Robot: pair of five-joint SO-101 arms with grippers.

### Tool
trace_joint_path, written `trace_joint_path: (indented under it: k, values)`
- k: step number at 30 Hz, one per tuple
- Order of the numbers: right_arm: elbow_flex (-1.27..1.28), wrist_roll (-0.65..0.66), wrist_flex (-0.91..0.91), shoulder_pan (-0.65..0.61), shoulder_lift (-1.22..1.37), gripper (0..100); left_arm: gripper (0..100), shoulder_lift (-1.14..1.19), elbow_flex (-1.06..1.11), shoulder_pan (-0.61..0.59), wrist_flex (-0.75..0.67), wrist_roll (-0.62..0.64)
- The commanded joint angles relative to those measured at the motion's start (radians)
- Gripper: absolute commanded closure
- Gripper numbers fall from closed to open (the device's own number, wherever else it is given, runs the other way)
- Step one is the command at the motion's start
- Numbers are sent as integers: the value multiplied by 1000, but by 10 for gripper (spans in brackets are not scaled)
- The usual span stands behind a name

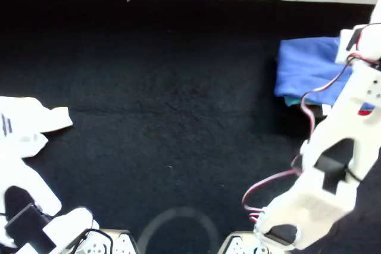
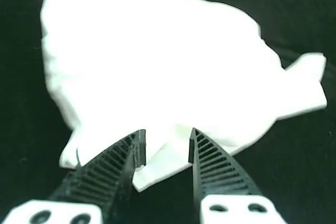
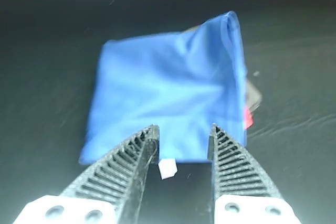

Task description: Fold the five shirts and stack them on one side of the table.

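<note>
From the high view, a white shirt [image 1: 33, 126] is being seen in a crumpled heap on the black table [image 1: 178, 87], far across from the stack [image 1: 293, 100]. A folded blue shirt [image 1: 306, 66] is lying on top of the stack.

In the left wrist view, the left gripper [image 2: 165, 148] is being held a little open at the white shirt's edge, far from the stack. Nothing is being gripped.

In the right wrist view, the right gripper [image 3: 184, 142] is being held partly open high above the stack, with nothing in it.

The white shirt is probably soft, light and floppy. It should likely be pinched at a sleeve or corner.
</note>
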Motion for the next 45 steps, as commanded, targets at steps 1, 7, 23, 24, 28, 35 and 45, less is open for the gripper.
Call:
trace_joint_path:
  k: [1, 7, 23, 24, 28, 35, 45]
  values:
    - [240, -5, 8, -68, -222, 842, 853, -35, 68, -5, -149, -20]
    - [541, -5, 7, -191, -469, 842, 851, -33, 180, -12, -348, -35]
    - [1145, -11, -170, -367, -661, 842, 990, -85, 234, 1, -368, 8]
    - [1170, -11, -193, -377, -661, 842, 990, -140, 234, 27, -325, 15]
    - [1271, -11, -272, -403, -661, 842, 991, -404, 234, 182, -143, 81]
    - [1431, -11, -343, -437, -661, 842, 991, -763, 113, 562, 101, 227]
    - [1567, -11, -398, -435, -661, 842, 991, -539, -458, 868, 331, 402]
